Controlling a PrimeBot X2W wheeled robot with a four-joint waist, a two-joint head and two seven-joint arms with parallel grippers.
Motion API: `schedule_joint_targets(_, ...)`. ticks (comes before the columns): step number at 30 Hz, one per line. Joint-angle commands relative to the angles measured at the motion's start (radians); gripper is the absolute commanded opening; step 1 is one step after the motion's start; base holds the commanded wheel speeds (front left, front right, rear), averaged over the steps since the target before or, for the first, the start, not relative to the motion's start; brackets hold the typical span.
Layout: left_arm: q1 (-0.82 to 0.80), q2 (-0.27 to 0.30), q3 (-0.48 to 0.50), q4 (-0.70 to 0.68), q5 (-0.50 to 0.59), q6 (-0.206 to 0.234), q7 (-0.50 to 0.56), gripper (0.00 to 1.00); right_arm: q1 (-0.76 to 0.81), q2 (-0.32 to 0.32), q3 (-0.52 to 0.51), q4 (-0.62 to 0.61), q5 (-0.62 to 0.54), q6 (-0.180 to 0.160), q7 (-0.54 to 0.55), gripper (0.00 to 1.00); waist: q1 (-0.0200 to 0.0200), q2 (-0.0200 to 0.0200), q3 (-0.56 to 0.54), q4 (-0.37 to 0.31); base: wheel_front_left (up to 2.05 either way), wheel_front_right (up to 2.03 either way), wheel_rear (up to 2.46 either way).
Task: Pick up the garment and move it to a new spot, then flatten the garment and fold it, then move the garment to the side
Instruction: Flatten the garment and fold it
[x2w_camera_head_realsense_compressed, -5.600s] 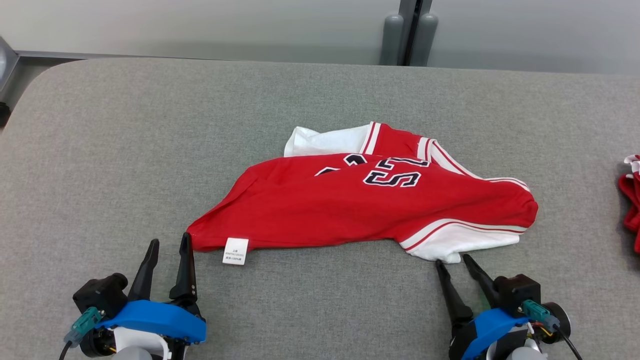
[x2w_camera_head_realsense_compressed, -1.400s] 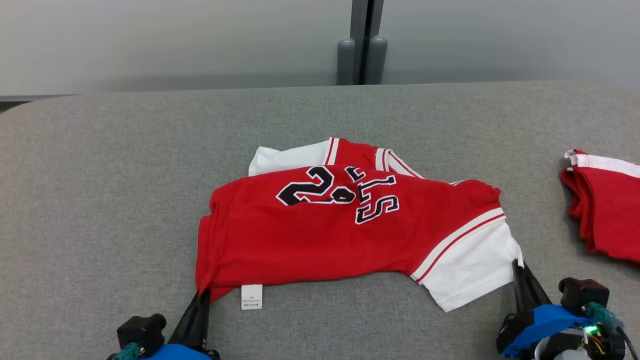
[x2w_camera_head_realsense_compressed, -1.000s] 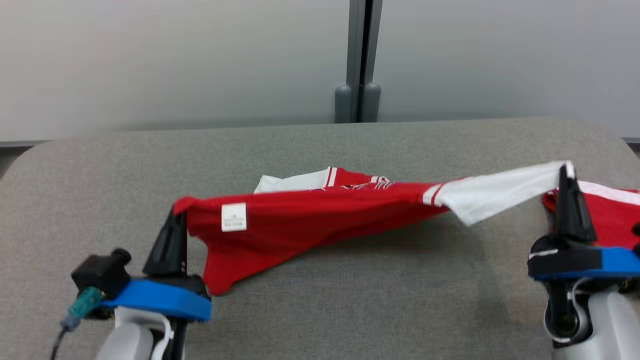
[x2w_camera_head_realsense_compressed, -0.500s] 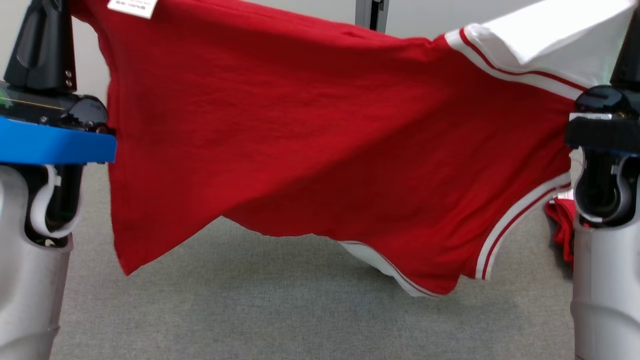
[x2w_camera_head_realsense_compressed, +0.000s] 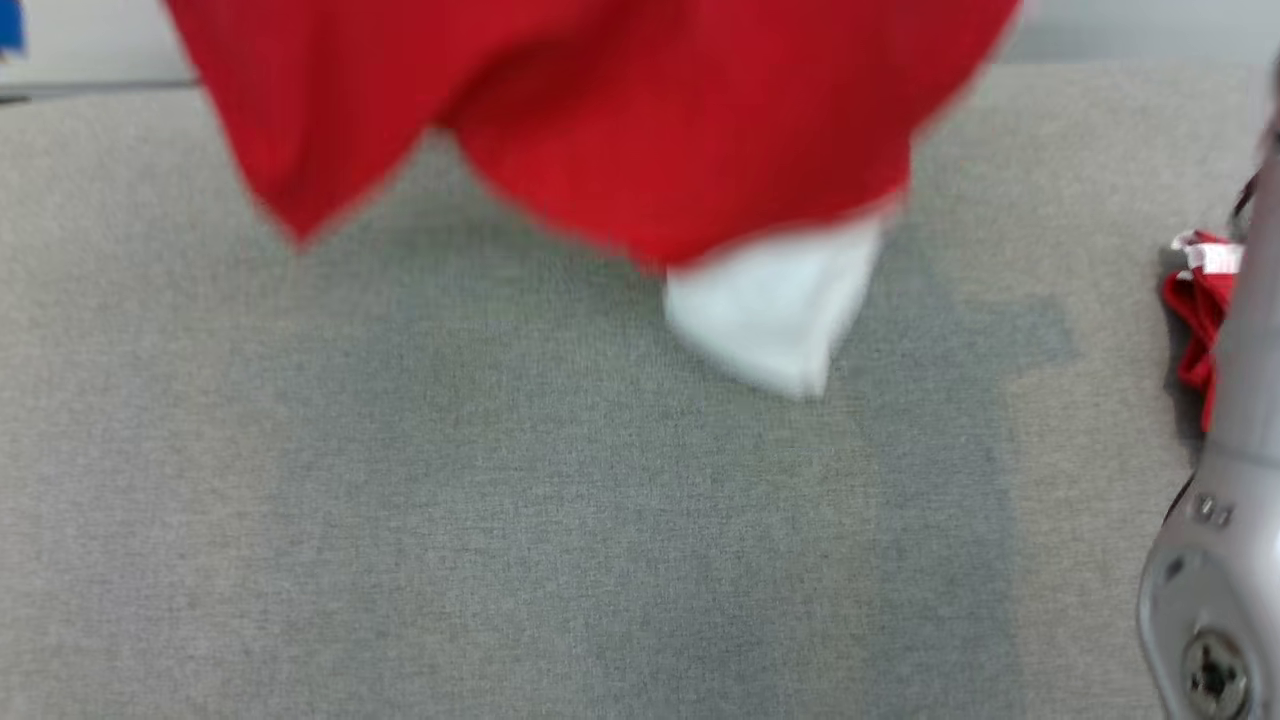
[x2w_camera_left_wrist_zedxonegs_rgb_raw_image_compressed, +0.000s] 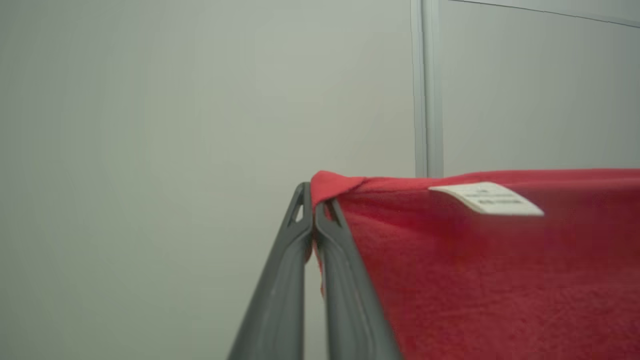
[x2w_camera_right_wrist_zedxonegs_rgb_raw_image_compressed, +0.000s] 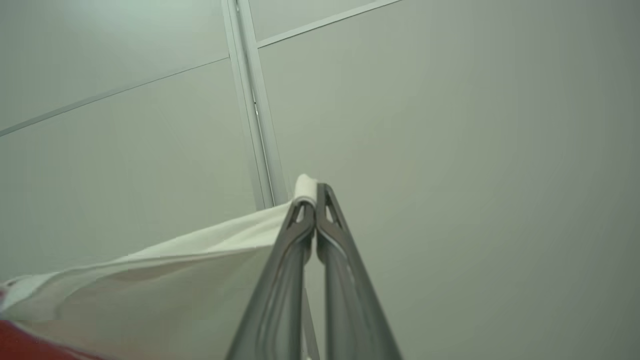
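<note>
Hanging above the grey bench (x2w_camera_head_realsense_compressed: 500, 560), the red and white jersey (x2w_camera_head_realsense_compressed: 640, 120) is held aloft. Its red corner by the white label (x2w_camera_left_wrist_zedxonegs_rgb_raw_image_compressed: 485, 199) is clamped in the left claw (x2w_camera_left_wrist_zedxonegs_rgb_raw_image_compressed: 314, 222), its white edge in the right claw (x2w_camera_right_wrist_zedxonegs_rgb_raw_image_compressed: 316, 202). A second red garment (x2w_camera_head_realsense_compressed: 1195, 310) is seen at the bench's right edge.

The white tag (x2w_camera_left_wrist_zedxonegs_rgb_raw_image_compressed: 486, 198) on the red garment (x2w_camera_left_wrist_zedxonegs_rgb_raw_image_compressed: 500, 280) is showing faint print lines, too blurred for reading.

the red garment (x2w_camera_head_realsense_compressed: 640, 120) hangs blurred over the grey table (x2w_camera_head_realsense_compressed: 400, 520); a second red cloth (x2w_camera_head_realsense_compressed: 1190, 310) lies right, beside a pale forearm (x2w_camera_head_realsense_compressed: 1220, 560).
</note>
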Motion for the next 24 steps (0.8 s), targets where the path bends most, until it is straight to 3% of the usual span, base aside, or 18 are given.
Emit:
schedule_joint_targets(1, -0.062, 0.012, 0.001, 0.031, 0.003, 0.0, -0.017, 0.0, -0.074, -0.009, -0.028, -0.023, -0.037, 0.0, -0.007, 0.0, -0.0005, -0.0005, 0.044, 0.019, 0.0, 0.0, 0.0)
schedule_joint_targets(6, -0.102, 0.005, -0.032, 0.079, -0.053, -0.001, -0.024, 0.0, -0.094, -0.009, -0.047, -0.048, -0.033, -0.001, -0.007, 0.0, -0.0005, -0.0005, 0.071, 0.008, 0.0, 0.0, 0.0)
schedule_joint_targets(10, 0.003, 0.004, -0.078, 0.117, -0.105, 0.0, -0.025, 0.0, 0.03, -0.01, -0.035, -0.081, 0.018, -0.001, -0.007, 0.0, -0.0005, -0.0005, 0.077, -0.004, 0.0, 0.0, 0.0)
schedule_joint_targets(14, 0.193, -0.029, -0.081, 0.161, -0.145, 0.001, -0.026, 0.0, 0.27, -0.009, -0.012, -0.109, 0.104, -0.001, -0.007, 0.0, -0.0005, -0.0005, 0.07, -0.016, 0.0, 0.0, 0.0)
schedule_joint_targets(19, 0.468, -0.116, -0.12, 0.244, -0.169, 0.0, -0.026, 0.0, 0.632, -0.01, 0.045, -0.108, 0.198, -0.001, -0.008, 0.0, -0.0005, -0.0005, 0.038, -0.026, 0.0, 0.0, 0.0)
schedule_joint_targets(24, 0.654, -0.208, -0.078, 0.297, -0.194, 0.0, -0.026, 0.0, 0.907, -0.008, 0.116, -0.066, 0.25, 0.0, -0.007, 0.0, -0.0005, -0.0005, -0.008, -0.025, 0.0, 0.0, 0.0)
